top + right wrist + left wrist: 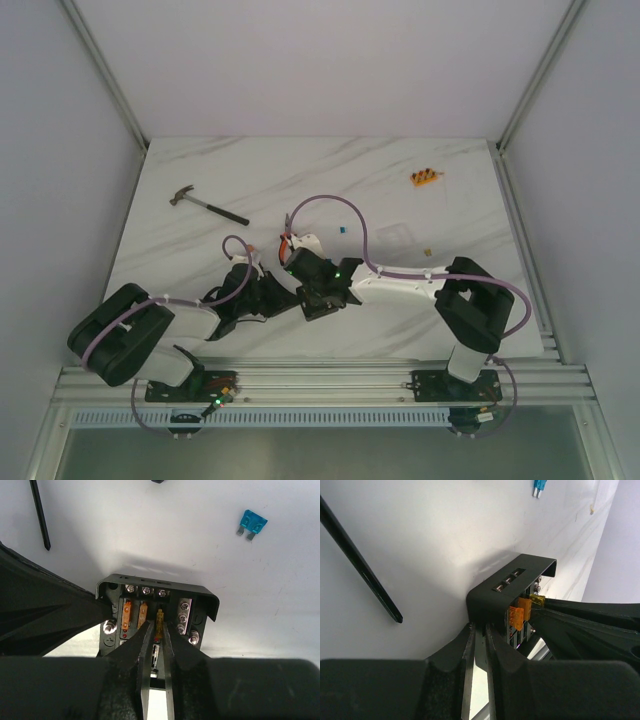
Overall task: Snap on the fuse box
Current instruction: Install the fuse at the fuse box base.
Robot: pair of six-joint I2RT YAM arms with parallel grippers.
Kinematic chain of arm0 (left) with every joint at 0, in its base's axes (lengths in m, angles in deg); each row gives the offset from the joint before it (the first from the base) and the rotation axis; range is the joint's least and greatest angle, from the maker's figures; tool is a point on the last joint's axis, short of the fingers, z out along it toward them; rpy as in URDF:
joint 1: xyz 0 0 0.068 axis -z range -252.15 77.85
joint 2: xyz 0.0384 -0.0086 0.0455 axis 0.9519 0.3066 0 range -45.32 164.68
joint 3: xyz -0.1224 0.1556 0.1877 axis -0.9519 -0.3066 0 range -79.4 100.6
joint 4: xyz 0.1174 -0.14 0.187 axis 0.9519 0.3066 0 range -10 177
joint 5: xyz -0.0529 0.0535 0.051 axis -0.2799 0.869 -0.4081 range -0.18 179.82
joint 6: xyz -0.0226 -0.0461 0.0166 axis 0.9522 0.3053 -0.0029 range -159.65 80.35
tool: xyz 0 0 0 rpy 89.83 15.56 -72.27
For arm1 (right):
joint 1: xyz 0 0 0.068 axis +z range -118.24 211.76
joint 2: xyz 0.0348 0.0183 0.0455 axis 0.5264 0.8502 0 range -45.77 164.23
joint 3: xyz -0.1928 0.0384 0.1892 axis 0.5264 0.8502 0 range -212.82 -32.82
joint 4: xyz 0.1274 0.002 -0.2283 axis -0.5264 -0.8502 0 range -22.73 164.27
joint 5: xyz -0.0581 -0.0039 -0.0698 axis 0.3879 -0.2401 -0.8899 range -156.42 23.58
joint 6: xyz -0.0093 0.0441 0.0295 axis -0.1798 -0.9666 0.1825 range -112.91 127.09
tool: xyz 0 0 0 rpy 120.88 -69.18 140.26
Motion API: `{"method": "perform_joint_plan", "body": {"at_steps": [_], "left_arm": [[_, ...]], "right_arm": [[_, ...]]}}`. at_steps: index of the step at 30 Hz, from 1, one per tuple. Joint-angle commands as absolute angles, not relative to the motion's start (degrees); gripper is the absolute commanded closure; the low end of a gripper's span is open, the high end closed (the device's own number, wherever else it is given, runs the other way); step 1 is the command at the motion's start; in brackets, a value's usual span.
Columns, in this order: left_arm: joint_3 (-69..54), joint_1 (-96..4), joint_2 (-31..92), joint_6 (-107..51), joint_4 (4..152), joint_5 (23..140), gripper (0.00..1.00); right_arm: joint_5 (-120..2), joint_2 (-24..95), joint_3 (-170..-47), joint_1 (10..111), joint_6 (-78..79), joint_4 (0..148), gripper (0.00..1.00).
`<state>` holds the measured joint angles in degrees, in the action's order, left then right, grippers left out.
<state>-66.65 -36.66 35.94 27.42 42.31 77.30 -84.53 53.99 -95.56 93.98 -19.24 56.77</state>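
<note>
left gripper (479,630) clamped on near wall of small black square plastic fuse box (492,595). right gripper (158,628) pinching small yellow blade fuse (160,617) between its fingertips, inside box.

The light is soft and even and comes from above, so the white table (300,190) looks bright. From up high, things look small and a bit fuzzy. Up close, the fuse box (150,587) drops a soft gray shadow on the surface just past it. My left fingers (445,680) and right fingers (125,670) look dark, big and blurry at the bottom edge.
</note>
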Motion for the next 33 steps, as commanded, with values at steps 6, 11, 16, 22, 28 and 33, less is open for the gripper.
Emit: {"method": "perform_joint_plan", "body": {"at_steps": [6,11,16,22,28,33], "left_arm": [[-66.84,-36.36,37.42,26.97,46.16,77.9,0.78],[-66.94,-36.36,37.05,26.97,46.26,78.03,0.78],[-66.97,-36.33,36.82,26.97,46.34,78.08,0.78],[-66.97,-36.33,36.82,26.88,46.34,78.11,0.78],[-66.82,-36.3,36.77,26.88,46.6,78.16,0.78],[-66.57,-36.34,37.08,26.8,46.72,78.02,0.78]], "right_arm": [[-80.77,55.46,-97.15,93.73,-18.95,53.31,0.71],[-79.98,55.16,-97.78,93.73,-18.78,53.27,0.7],[-79.85,53.98,-98.3,93.77,-19.05,53.24,0.68],[-79.49,51.28,-98.34,92.45,-20.44,52.56,0.65],[-77.54,48.7,-98.46,89.35,-24.01,51.93,0.65],[-77.7,49.93,-99.71,88.15,-24.09,50.81,0.7]]}}
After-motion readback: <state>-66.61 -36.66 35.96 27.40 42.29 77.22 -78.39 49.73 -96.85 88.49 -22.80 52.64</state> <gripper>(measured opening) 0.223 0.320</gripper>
